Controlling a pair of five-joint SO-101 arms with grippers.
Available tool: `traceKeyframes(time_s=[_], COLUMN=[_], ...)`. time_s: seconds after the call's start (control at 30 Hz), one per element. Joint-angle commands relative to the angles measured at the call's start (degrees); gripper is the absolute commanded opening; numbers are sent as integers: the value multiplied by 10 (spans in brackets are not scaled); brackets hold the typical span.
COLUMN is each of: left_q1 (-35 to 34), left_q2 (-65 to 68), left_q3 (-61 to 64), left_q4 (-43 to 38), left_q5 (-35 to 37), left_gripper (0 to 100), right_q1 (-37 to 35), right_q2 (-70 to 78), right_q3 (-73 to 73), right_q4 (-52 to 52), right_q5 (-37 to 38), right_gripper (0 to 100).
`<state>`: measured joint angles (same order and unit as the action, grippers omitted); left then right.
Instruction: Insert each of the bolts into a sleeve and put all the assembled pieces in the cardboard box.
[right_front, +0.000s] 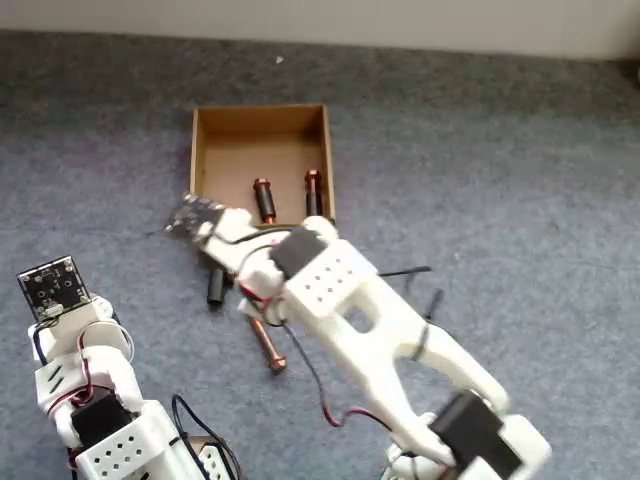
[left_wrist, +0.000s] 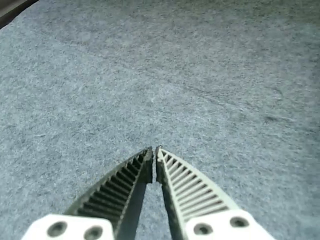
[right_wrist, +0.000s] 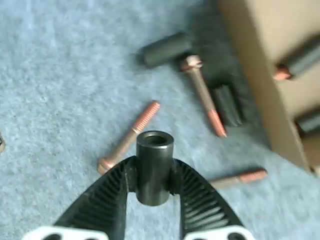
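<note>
The sleeve (right_wrist: 154, 165) is best held steady with its open bore unobstructed, so that a bolt can be led in tip first and in line with it. A bolt taken near its head would probably leave the thread free. The sleeve is pinched by the right gripper (right_wrist: 152, 187) just outside the cardboard box (right_front: 200, 150), the fingers (right_wrist: 112, 192) parted only by the sleeve's width. Three loose bolts (right_wrist: 129, 136) and two spare sleeves (right_wrist: 165, 49) lie near the box's outer wall, and two assembled pieces (right_front: 264, 200) inside it. The left gripper (left_wrist: 153, 160), well apart from the box, is pressed together on nothing.
</note>
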<state>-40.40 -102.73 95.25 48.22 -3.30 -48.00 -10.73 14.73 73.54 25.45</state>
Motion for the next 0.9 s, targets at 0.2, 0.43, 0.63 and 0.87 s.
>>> traceKeyframes(time_s=[0.2,0.43,0.63,0.87], left_q1=[114,231,319,416], left_q2=[-4,-1,0,0], left_q3=[-29,-44,-133,-196], left_q4=[-8,45,163,272], left_q5=[-68,-180,-213,-304], left_gripper=[52,13,14,16], right_q1=[202,333,398,416], right_q2=[-336,-476,-498,-472], right_q3=[157,336,431,459], right_q4=[-18,-153,-282,-333], right_q5=[-84,-160,-185,-185], right_gripper=[5,5,5,5])
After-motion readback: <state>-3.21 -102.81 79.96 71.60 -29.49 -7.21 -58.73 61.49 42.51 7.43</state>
